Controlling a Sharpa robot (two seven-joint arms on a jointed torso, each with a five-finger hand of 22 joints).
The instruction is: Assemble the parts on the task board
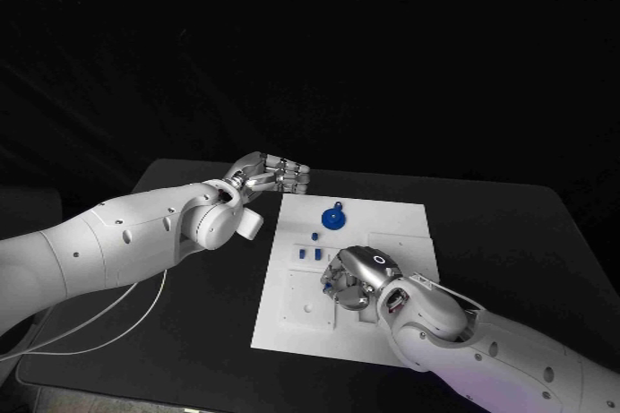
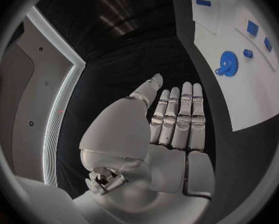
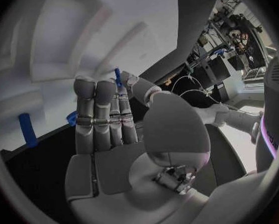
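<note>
The white task board (image 1: 388,225) lies in the middle of the table. A blue gear (image 1: 335,219) sits near its far edge, with small blue parts (image 1: 310,251) just nearer on the board. My right hand (image 1: 358,272) is low over the board's middle. Between its thumb and a fingertip it pinches a thin blue part (image 3: 118,76). Other blue pieces (image 3: 27,129) lie on the board past its fingers. My left hand (image 1: 268,174) hovers off the board's far left corner, flat with straight fingers (image 2: 178,117), holding nothing. The gear (image 2: 227,62) lies to its right.
The black table (image 1: 168,341) spreads out to the left and right of the board. A white cable (image 1: 116,328) trails over its left side beneath my left arm. More blue parts (image 2: 253,28) lie on the board (image 2: 238,94) farther from the left hand.
</note>
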